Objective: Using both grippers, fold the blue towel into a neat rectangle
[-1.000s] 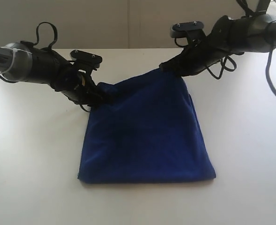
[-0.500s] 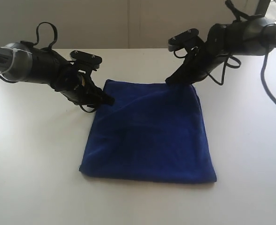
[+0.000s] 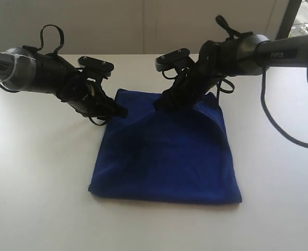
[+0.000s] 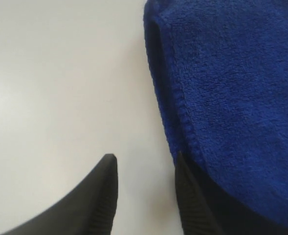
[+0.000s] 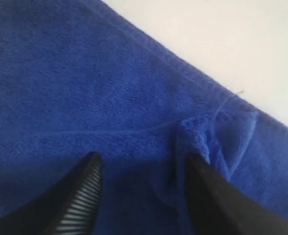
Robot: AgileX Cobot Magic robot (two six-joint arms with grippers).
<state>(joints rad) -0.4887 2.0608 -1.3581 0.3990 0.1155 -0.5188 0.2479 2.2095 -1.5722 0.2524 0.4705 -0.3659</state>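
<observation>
Blue towel [image 3: 164, 151] lies folded on the white worktop [image 3: 38, 183]. Left wrist view: left gripper [image 4: 146, 196] jaws released beside its hem [image 4: 183, 110]. Right wrist view: right gripper [image 5: 141, 196] jaws gaping over a pucker [image 5: 207, 134] that might snag and skew the fold.

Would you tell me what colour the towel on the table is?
Deep royal blue; the towel shows best in the right wrist view.

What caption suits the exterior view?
Left gripper and right gripper, both open, at the far edge of a folded blue towel on a white table.
</observation>
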